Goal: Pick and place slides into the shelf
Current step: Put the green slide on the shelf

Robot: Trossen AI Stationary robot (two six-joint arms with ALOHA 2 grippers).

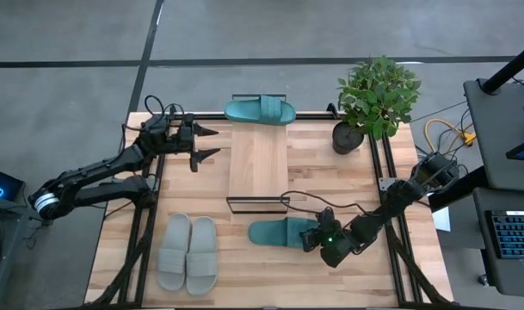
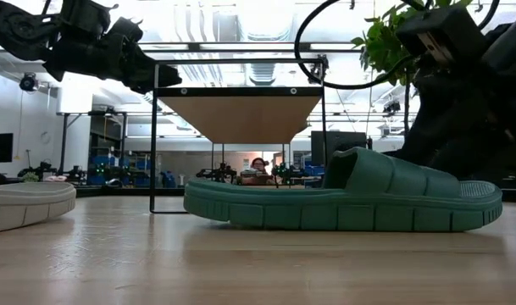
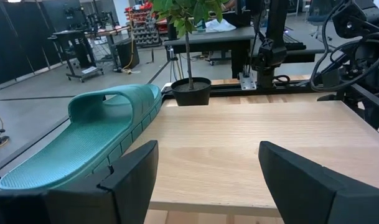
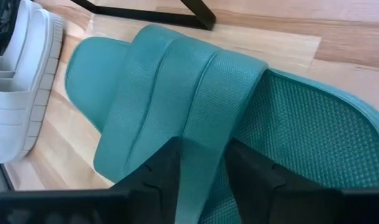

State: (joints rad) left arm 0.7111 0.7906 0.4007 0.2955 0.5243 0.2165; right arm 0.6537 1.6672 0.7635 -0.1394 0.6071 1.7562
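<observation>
Right gripper (image 4: 198,163): mine, fingers astride the ribbed strap of the near teal slide (image 1: 279,232), closing on it; the slide lies flat on the table (image 1: 330,275), just in front of the shelf (image 1: 258,159).
Left gripper (image 1: 206,143): fingers spread, empty, raised beside the shelf's left edge.
Done: far teal slide (image 1: 260,110) lies at the shelf's far end; whether on the plank I cannot tell.
Left: near teal slide, grey pair (image 1: 188,252) on the table's front left.
Obstacles: potted plant (image 1: 375,101) at the far right corner; the shelf's black wire frame stands between my slide and the plank.
</observation>
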